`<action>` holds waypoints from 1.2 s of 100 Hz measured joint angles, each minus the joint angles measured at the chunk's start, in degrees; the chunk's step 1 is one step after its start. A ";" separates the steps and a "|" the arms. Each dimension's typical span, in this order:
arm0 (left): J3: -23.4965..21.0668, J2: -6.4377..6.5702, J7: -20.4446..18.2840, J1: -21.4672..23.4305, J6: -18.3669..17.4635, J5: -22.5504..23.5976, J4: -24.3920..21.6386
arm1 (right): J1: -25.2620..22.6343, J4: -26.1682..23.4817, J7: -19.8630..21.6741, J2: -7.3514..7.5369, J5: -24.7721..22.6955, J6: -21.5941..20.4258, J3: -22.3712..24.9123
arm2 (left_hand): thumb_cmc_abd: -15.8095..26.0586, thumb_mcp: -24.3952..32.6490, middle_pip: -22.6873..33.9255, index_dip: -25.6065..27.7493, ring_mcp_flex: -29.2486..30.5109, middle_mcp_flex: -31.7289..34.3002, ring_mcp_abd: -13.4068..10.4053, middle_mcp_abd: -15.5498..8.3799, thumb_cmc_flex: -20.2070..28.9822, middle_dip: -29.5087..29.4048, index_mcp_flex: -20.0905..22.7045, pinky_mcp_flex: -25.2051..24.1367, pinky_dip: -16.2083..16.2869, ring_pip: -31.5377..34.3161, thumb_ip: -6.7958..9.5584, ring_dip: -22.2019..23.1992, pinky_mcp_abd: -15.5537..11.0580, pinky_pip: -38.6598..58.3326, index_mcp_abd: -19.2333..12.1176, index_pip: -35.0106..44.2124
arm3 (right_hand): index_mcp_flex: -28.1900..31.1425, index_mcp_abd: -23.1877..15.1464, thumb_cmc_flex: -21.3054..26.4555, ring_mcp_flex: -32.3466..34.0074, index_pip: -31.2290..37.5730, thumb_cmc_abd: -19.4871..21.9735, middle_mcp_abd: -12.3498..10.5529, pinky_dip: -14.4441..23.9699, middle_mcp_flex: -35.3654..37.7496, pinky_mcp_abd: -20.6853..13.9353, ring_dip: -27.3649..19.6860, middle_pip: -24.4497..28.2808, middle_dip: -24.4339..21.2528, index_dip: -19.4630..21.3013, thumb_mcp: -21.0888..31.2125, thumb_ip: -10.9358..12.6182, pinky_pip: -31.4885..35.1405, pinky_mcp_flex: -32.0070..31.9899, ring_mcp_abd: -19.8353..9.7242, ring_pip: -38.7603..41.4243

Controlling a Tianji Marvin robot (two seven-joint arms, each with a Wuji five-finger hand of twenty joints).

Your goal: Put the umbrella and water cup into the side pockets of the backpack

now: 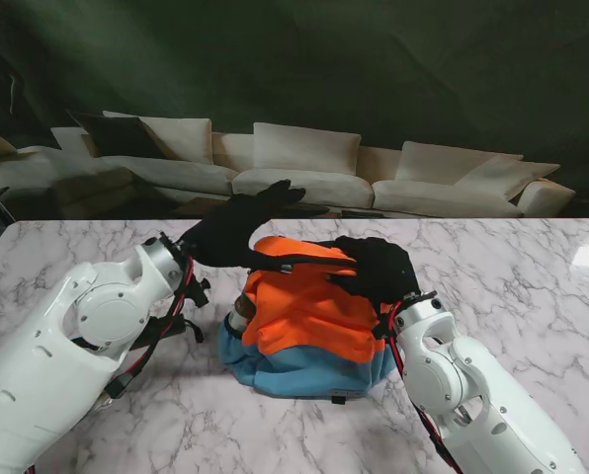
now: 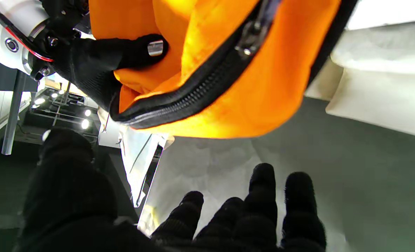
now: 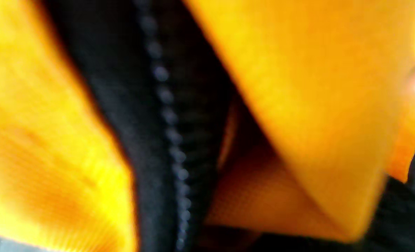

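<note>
The backpack (image 1: 304,321), orange on top and blue at its base, lies in the middle of the marble table (image 1: 532,276). My right hand (image 1: 376,269) rests on its upper right part, shut on the orange fabric; the left wrist view shows the right hand (image 2: 99,63) with a finger pressed into a fold by the black zipper (image 2: 193,94). My left hand (image 1: 237,225) hovers over the bag's far left corner, fingers (image 2: 263,196) spread and holding nothing. A small grey and brown object (image 1: 238,318), perhaps the cup, sits at the bag's left side. No umbrella is visible.
The right wrist view is filled by blurred orange fabric (image 3: 316,87) and the zipper (image 3: 165,122). A pale sofa (image 1: 304,168) stands beyond the table's far edge. Bare marble lies to either side of the bag.
</note>
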 measured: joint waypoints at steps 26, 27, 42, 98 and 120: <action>3.90 -0.51 -0.57 -3.06 0.73 -0.32 2.87 | 0.12 0.05 0.00 0.01 0.05 -0.13 -0.16 | -2.15 0.05 0.40 -0.47 -0.02 1.04 0.09 0.00 0.36 -0.20 0.00 1.44 -0.02 -0.15 0.01 -0.12 0.00 -0.62 0.00 -0.01 | 0.00 0.00 0.27 -0.01 0.00 0.00 0.00 -0.01 -0.01 0.03 -0.01 -0.11 -0.47 -0.09 -0.24 0.00 -0.12 -0.04 0.00 -0.18; 4.00 -0.51 -0.73 -3.12 0.76 -0.26 2.90 | 0.11 0.05 0.00 0.01 0.05 -0.13 -0.16 | -2.22 0.09 0.47 -0.47 -0.02 1.04 0.09 0.00 0.93 -0.20 0.00 1.47 -0.02 -0.15 0.01 -0.12 0.00 -0.62 0.00 -0.01 | 0.00 0.00 0.28 -0.01 0.00 0.00 0.00 0.00 -0.01 0.03 -0.01 -0.11 -0.49 -0.09 -0.24 0.00 -0.12 -0.05 0.00 -0.18; 5.03 -0.35 -2.96 -4.20 1.27 3.59 3.51 | -0.16 -0.10 -0.17 0.00 0.07 -0.60 -0.05 | -3.78 0.90 0.91 -0.47 2.31 4.63 0.03 -0.02 5.97 1.07 0.04 3.91 -0.02 -0.09 0.00 -0.12 -1.27 0.47 0.92 0.36 | -0.01 0.00 0.29 -0.01 0.00 0.00 0.00 -0.01 -0.01 0.04 -0.01 -0.13 -0.52 -0.10 -0.25 0.00 -0.13 -0.10 0.00 -0.22; 7.46 0.07 -6.20 -6.35 5.59 2.87 5.13 | -6.73 -5.27 3.06 0.42 -1.25 -6.65 6.04 | -3.60 4.54 16.10 24.47 29.18 40.30 -7.26 -15.41 27.08 28.14 20.91 17.92 0.95 15.65 2.19 14.17 -6.30 22.61 -11.64 30.70 | -6.93 2.01 -11.51 -19.14 -14.69 9.39 0.86 -2.15 -19.33 5.13 -6.86 -9.26 -3.95 5.80 -4.42 7.94 -15.16 -17.21 3.51 -20.72; 7.46 -0.15 -4.37 -6.29 5.59 4.39 5.36 | -13.50 -9.93 6.14 0.05 3.05 -13.66 14.34 | -3.63 4.54 16.91 24.34 30.21 42.31 -7.27 -15.78 27.69 29.30 21.85 18.64 1.03 16.92 2.11 15.00 -6.29 23.40 -12.78 36.50 | -13.85 2.10 -19.59 -30.75 -22.79 11.53 2.38 -2.78 -30.94 7.10 -10.55 -14.94 -6.36 8.11 -12.17 8.68 -22.51 -25.63 4.85 -29.57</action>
